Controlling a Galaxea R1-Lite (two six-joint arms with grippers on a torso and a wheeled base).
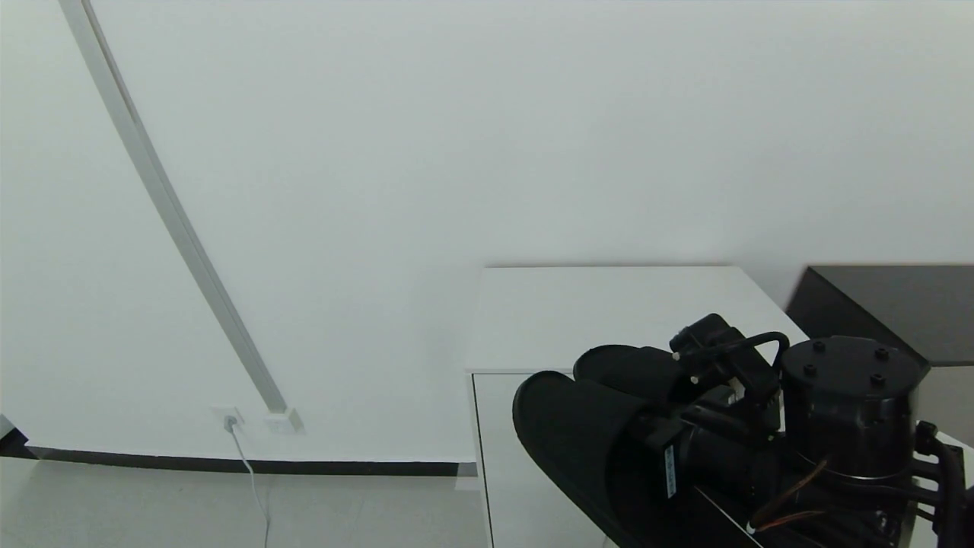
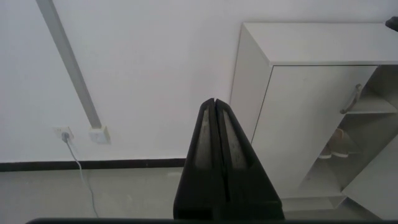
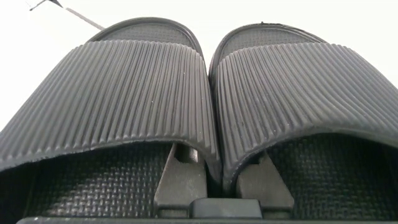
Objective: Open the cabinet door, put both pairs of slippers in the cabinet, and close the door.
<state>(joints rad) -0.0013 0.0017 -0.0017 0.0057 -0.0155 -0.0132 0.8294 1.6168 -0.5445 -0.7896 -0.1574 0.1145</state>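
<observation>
My right gripper point(image 3: 216, 179) is shut on a pair of black slippers point(image 3: 205, 93) with ribbed straps. One finger sits inside each slipper, pinching their inner walls together. In the head view the slippers point(image 1: 578, 426) hang in the right gripper point(image 1: 663, 428), in front of the white cabinet point(image 1: 609, 312) and level with its top edge. My left gripper point(image 2: 215, 107) is shut on nothing, held in the air to the left of the cabinet point(image 2: 311, 118). The cabinet's left door with a handle point(image 2: 352, 98) faces me. To its right, open shelves hold a light pair of slippers point(image 2: 339, 144).
A white wall with a slanted cable duct point(image 1: 167, 205) and a socket with a white cord point(image 1: 228, 420) stands left of the cabinet. A dark tabletop point(image 1: 890, 304) lies to the cabinet's right. A white panel point(image 2: 376, 183) shows at the cabinet's lower right. Grey floor point(image 1: 190, 510) is free on the left.
</observation>
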